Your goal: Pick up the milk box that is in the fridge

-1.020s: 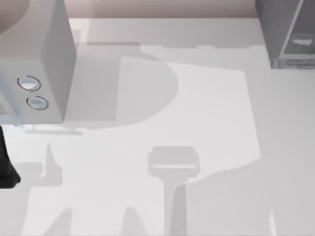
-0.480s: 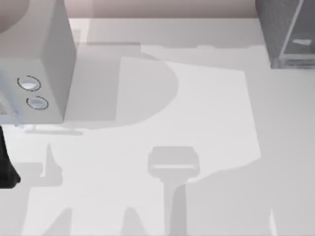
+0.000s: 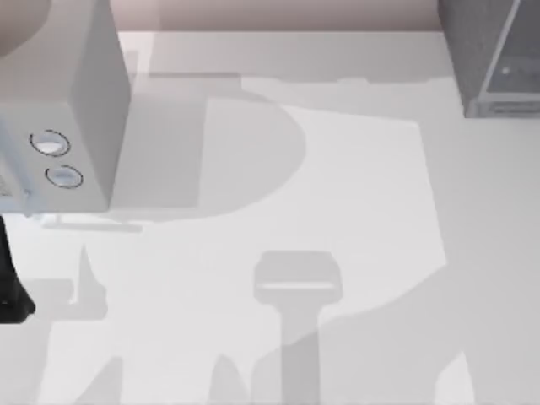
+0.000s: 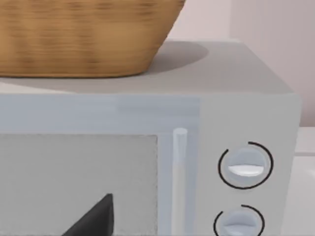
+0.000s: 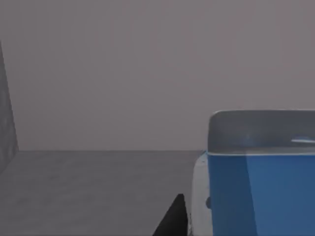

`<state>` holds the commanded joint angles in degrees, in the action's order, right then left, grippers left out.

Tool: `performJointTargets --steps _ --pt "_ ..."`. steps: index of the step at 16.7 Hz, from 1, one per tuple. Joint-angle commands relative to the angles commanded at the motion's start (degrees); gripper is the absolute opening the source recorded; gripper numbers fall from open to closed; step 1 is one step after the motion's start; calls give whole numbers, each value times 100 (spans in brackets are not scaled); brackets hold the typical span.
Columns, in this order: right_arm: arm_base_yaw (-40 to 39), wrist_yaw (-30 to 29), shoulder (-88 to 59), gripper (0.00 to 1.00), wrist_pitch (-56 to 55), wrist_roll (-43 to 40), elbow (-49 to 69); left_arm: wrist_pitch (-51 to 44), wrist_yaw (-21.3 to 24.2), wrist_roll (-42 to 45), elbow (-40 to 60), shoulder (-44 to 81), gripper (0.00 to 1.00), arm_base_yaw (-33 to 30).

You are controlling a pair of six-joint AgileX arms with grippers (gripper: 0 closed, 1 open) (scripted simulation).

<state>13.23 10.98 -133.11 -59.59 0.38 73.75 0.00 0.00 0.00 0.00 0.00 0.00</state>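
The fridge is the dark grey speckled cabinet at the table's far right corner in the top view. The right wrist view looks into it, over its grey floor to the back wall. There the milk box, blue with a white edge and a grey top, stands upright very close to the camera. A dark part of my right gripper shows just beside the carton's white edge. Whether it touches the carton is unclear. My left arm is parked at the table's left edge.
A light grey box with two round dials stands at the far left. In the left wrist view its door and dials are close ahead, with a wicker basket on top. Arm shadows fall across the white table.
The arm shadow on the table's near right has shifted and grown. The pale patch behind the fridge's panel has moved slightly left. My left arm has stayed still.
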Motion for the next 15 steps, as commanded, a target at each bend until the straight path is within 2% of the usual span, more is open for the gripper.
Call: performJointTargets --steps 8,15 --pt "15 17 198 0 96 15 -81 0 0 0 0 0 100 0" --pt "227 218 1073 0 -713 32 -1867 0 0 0 0 0 100 0"
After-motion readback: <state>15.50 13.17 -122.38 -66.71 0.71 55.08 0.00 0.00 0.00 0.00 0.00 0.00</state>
